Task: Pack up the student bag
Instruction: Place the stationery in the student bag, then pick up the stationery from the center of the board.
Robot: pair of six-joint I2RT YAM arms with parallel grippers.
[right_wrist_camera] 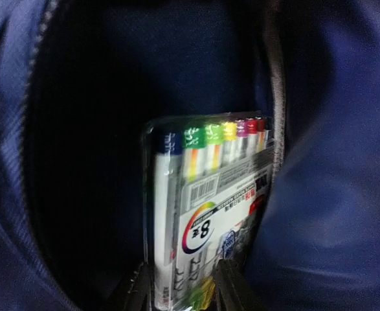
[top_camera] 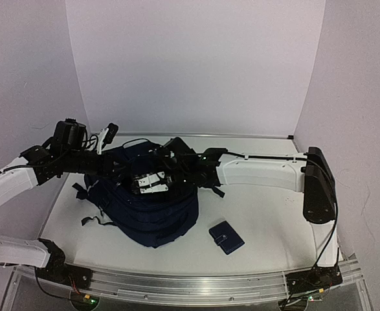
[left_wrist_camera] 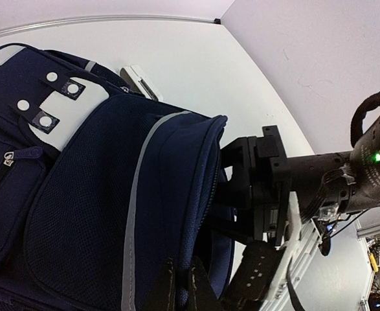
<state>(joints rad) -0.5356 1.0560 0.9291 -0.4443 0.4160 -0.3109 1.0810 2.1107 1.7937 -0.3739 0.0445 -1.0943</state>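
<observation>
The student bag [top_camera: 154,214] lies in the middle of the table, navy with thin pale stripes and a white dotted patch [left_wrist_camera: 79,103]. My left gripper [top_camera: 125,162] is shut on the rim of the bag's opening [left_wrist_camera: 183,285] and holds it apart. My right gripper [top_camera: 149,183] reaches inside the bag [right_wrist_camera: 332,194]. A clear marker pack [right_wrist_camera: 202,194] with several coloured caps stands in the dark interior. Its near end lies between my right gripper's fingertips [right_wrist_camera: 183,291]. The fingers flank the pack, but whether they press on it does not show.
A small navy wallet [top_camera: 226,237] lies on the white table, right of the bag near the front edge. The right arm [left_wrist_camera: 293,175] crosses over the bag's open top. White walls close in the back and both sides.
</observation>
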